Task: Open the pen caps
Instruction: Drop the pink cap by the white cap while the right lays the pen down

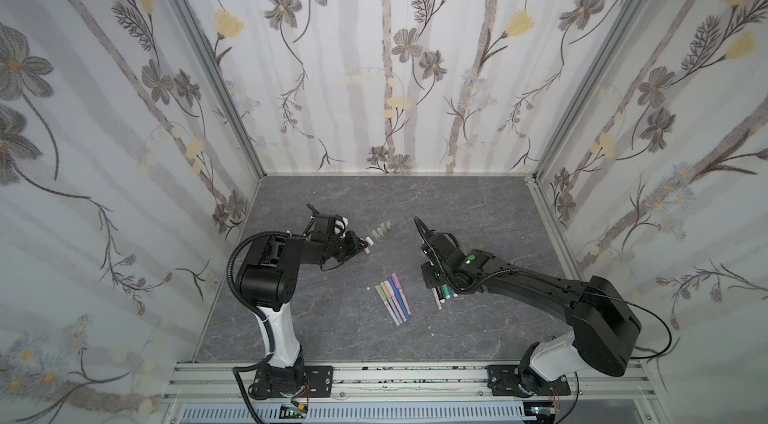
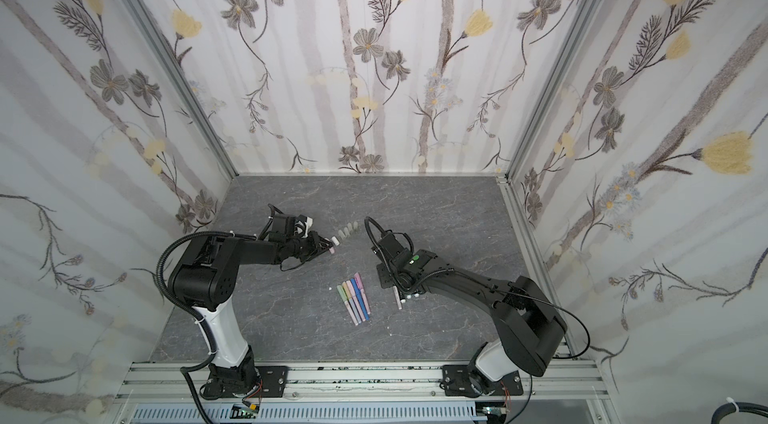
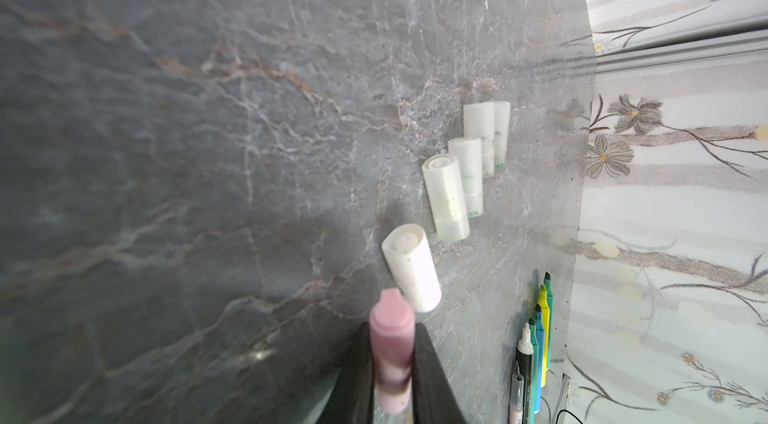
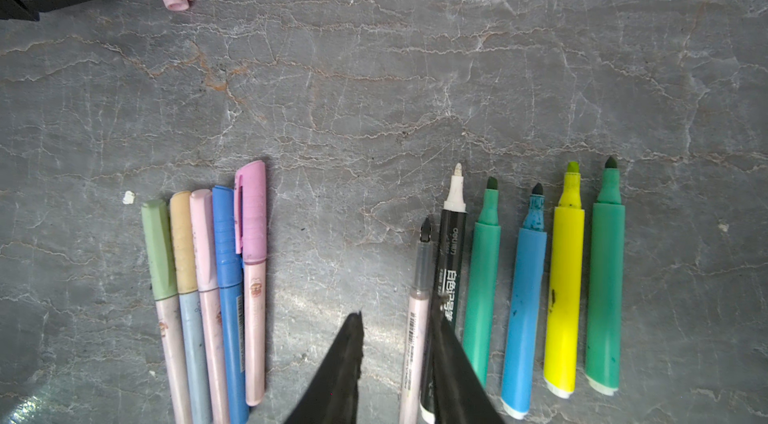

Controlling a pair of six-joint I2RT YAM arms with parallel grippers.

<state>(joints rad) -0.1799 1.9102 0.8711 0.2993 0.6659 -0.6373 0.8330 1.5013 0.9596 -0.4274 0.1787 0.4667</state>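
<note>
My left gripper (image 3: 392, 345) is shut on a pink pen cap (image 3: 391, 318), low over the table at the near end of a row of whitish translucent pen caps (image 3: 446, 197) that lie on the marble. In both top views this gripper (image 1: 362, 247) (image 2: 327, 246) sits just left of that row (image 1: 380, 230). My right gripper (image 4: 397, 330) is open above the table. An uncapped pale pink pen (image 4: 417, 318) lies between its fingers, close to one of them. Beside it lie uncapped black, teal, blue, yellow and green pens (image 4: 523, 297). Several pastel pens (image 4: 208, 276) still wear caps.
The grey marble tabletop (image 1: 457, 201) is walled on three sides by floral panels. An aluminium rail (image 1: 395, 376) carrying both arm bases runs along the front edge. A small white scrap (image 4: 129, 196) lies beside the capped pens.
</note>
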